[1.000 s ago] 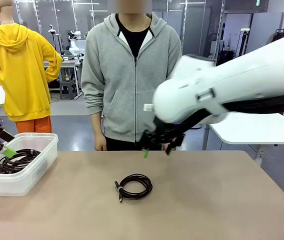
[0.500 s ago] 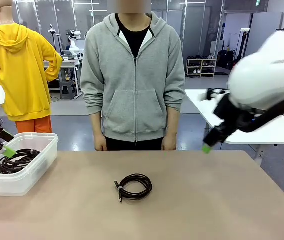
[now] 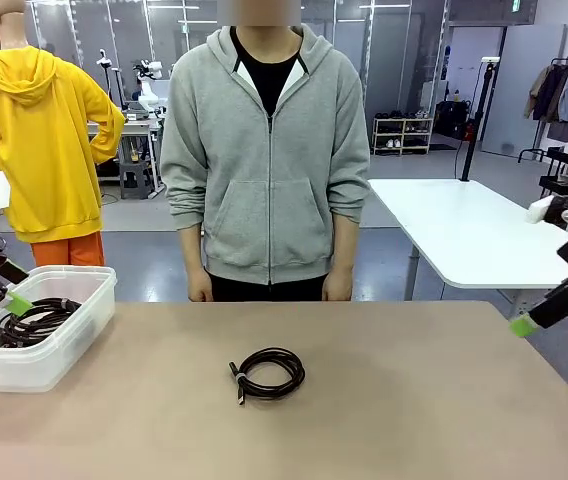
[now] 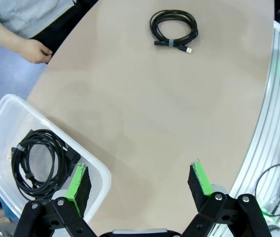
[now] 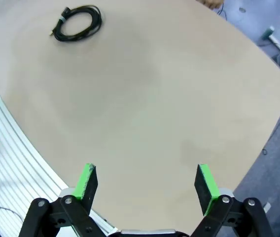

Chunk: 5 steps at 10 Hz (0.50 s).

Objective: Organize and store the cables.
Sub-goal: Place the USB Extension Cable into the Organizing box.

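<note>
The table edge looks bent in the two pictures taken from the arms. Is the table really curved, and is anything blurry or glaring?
In the front view the table has straight edges, so the curve in both wrist views looks like wide-lens distortion. All three views are sharp: the coiled cable is crisp in each. Lighting is soft and even, with faint shadows and no glare on the table.

Left gripper (image 4: pixel 140 185) stands with jaws spread wide and empty above the tan table (image 4: pixel 179 123). One coiled black cable (image 4: pixel 173 28) lies far off on the table. A clear plastic bin (image 4: pixel 12 111) holds more coiled cable (image 4: pixel 36 163). A person's hand (image 4: pixel 34 50) rests at the table's edge.
</note>
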{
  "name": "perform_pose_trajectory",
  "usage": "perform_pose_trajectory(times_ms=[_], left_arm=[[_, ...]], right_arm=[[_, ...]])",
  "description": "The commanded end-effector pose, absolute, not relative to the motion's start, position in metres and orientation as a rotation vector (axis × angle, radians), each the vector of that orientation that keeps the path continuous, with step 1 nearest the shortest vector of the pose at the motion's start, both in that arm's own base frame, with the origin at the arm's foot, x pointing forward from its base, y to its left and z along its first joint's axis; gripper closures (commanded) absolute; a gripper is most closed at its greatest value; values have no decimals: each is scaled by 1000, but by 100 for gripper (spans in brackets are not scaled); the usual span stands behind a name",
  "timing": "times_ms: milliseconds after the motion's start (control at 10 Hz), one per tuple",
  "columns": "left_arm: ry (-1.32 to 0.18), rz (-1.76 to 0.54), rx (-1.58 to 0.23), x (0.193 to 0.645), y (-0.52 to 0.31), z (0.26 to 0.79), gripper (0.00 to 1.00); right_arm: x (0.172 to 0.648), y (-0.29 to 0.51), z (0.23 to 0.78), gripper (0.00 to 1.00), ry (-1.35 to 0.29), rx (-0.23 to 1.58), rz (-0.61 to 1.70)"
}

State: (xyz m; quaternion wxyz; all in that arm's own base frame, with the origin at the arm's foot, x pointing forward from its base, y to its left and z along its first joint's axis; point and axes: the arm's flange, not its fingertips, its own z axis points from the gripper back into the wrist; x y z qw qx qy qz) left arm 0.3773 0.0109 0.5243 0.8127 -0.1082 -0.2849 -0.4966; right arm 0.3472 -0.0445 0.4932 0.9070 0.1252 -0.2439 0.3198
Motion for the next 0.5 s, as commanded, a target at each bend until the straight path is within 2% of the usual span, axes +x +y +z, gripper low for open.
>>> perform_pose_trajectory(times_ms=[0,100,400], left_arm=[[-600,-1047,-219,376,8,526,0],[-600,-1047,-219,376,8,526,0],[-600,-1047,-219,376,8,526,0]], right_arm=[[339,-37,471,0,-513,285,681],[347,-44,493,0,-503,258,660],[347,-44,493,0,-503,258,660]])
